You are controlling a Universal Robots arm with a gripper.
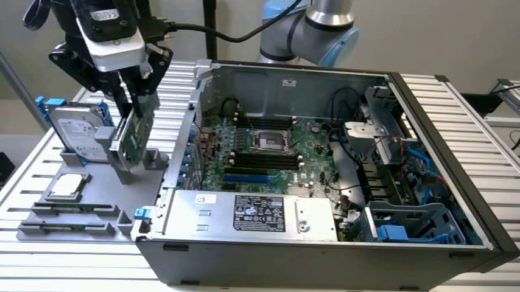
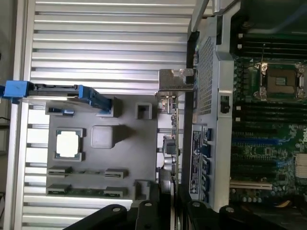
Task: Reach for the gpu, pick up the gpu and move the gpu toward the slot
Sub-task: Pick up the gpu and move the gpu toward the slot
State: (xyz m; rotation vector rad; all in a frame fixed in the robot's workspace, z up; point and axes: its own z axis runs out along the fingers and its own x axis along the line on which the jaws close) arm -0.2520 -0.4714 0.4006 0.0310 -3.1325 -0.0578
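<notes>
1. Gripping the thin green circuit-card gpu (image 1: 133, 135) by its upper edge, the black gripper (image 1: 136, 97) is partly closed.
2. With the gpu held upright above the grey holder (image 1: 77, 210), the open computer case (image 1: 341, 182) lies at three o'clock.

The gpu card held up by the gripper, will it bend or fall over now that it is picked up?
The gpu is a thin flat board with a metal end bracket, so it probably stays stiff, not floppy. It hangs from the gripper above the grey holder, so it could tip easily. The gripper sits over its top edge, and a thin edge like that might swing.
</notes>
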